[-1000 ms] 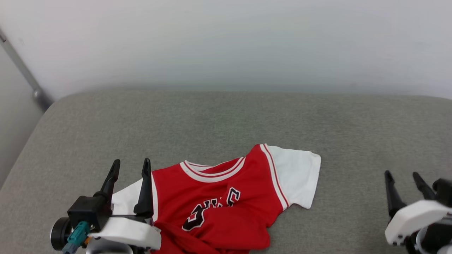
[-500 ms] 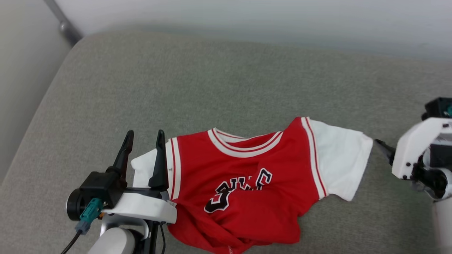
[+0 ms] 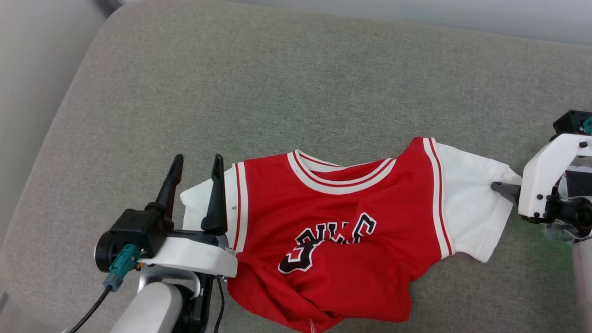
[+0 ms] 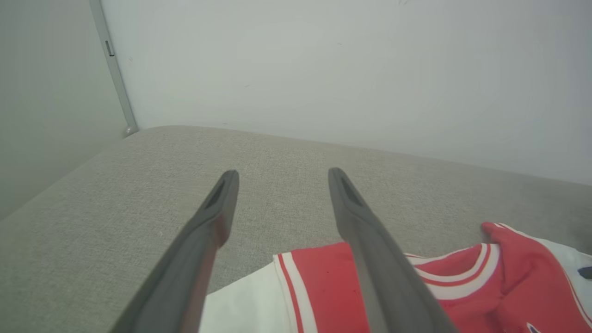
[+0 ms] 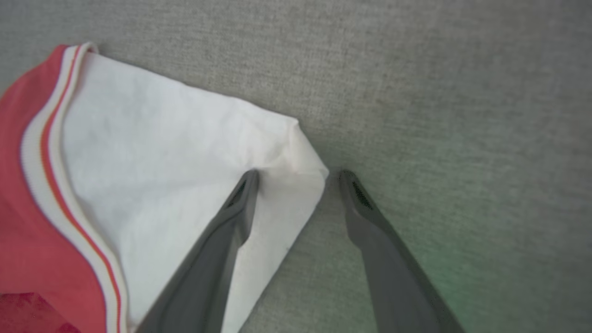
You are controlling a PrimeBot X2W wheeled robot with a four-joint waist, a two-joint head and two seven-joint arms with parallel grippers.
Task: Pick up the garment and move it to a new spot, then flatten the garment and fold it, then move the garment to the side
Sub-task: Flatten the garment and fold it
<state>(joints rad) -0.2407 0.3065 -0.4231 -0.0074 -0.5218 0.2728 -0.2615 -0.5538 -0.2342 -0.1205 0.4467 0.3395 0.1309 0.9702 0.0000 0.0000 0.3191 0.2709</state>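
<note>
Lining up the pickup, I'm guessing: right pincer (image 5: 296,173) is straddling the garment's (image 3: 342,222) 3 o'clock sleeve corner, left pincer (image 3: 197,159) is hovering at 9 o'clock, both released; clenching is coming next.

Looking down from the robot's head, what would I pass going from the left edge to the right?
The left tool → the garment, red body first → its white sleeve → the right tool, at that sleeve's outer edge.
</note>
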